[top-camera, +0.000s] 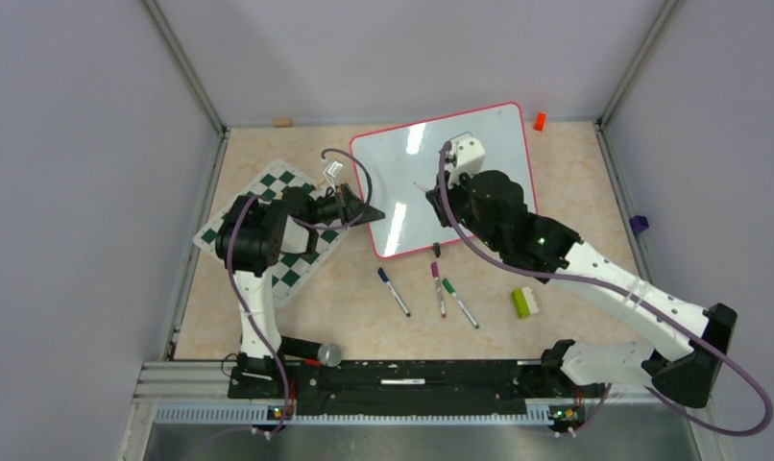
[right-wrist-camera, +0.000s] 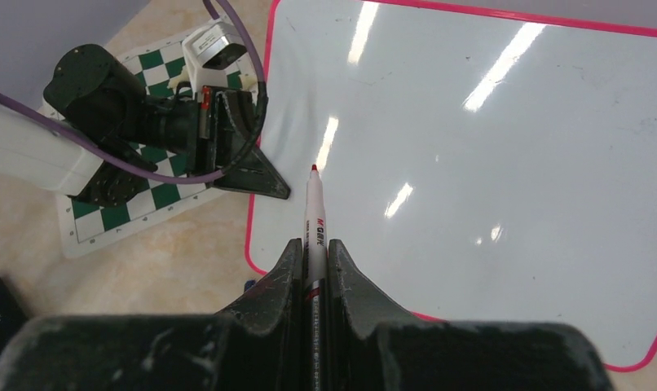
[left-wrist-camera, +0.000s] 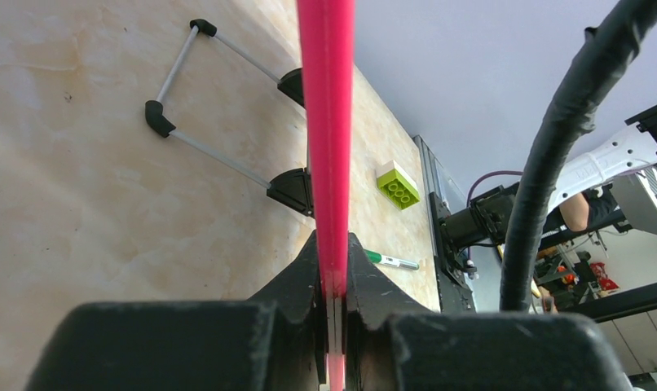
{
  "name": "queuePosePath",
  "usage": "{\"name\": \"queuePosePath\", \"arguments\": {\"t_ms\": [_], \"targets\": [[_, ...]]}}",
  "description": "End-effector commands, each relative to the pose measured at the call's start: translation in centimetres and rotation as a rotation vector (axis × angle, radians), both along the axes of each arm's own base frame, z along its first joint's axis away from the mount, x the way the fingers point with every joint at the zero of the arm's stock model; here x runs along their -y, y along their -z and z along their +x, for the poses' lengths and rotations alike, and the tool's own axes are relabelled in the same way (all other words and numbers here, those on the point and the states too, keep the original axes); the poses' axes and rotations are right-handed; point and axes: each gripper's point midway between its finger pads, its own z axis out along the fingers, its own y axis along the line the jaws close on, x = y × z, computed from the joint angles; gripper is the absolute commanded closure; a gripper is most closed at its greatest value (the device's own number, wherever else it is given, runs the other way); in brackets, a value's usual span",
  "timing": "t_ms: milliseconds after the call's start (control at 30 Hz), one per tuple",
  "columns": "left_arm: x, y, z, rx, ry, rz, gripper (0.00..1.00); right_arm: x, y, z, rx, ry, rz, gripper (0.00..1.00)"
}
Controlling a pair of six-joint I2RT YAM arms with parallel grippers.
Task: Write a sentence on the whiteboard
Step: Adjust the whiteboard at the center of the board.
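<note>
Whiteboard (top-camera: 498, 134) edge clamped by left gripper (left-wrist-camera: 333, 297), right gripper (right-wrist-camera: 315, 273) pinching red-tipped marker (right-wrist-camera: 314, 208) over it

A robotics lab test cell: plain grey panels (top-camera: 76, 192) on aluminium posts (top-camera: 183, 62) box in a beige table (top-camera: 575, 192). A cabled left arm (top-camera: 258, 307) and right arm (top-camera: 633, 293) are bolted to a rail (top-camera: 402, 370) at its near edge. The props are a whiteboard (top-camera: 402, 163), chess mat (top-camera: 297, 274), markers (top-camera: 395, 291) and a green brick (top-camera: 522, 303).

The marker (right-wrist-camera: 313, 213) carries a short line of lettering along its white barrel. It begins with a capital M, and the remaining letters are too small and blurred to read for certain.
</note>
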Motion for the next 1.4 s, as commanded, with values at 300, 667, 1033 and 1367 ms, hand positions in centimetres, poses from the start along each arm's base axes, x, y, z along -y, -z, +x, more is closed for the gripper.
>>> {"name": "queuePosePath", "arguments": {"t_ms": [300,667,1033,1367], "targets": [[0.8,-2.5,-0.3,0.150,0.024,-0.022,1.00,1.8,-1.8,0.0,0.080,0.053,0.027,1.00],[1.0,-2.7,-0.5,0.164,0.035,-0.022,1.00,-2.2,-2.2,3.5,-0.047,-0.004,0.091,1.00],[1.2,-2.9,-1.3,0.186,0.054,-0.025,1.00,-4.7,-2.5,6.8,-0.011,0.056,0.032,1.00],[2.7,-2.7,-3.6,0.260,0.142,-0.007,1.00,-1.9,-3.0,5.1,0.014,0.078,0.059,1.00]]}}
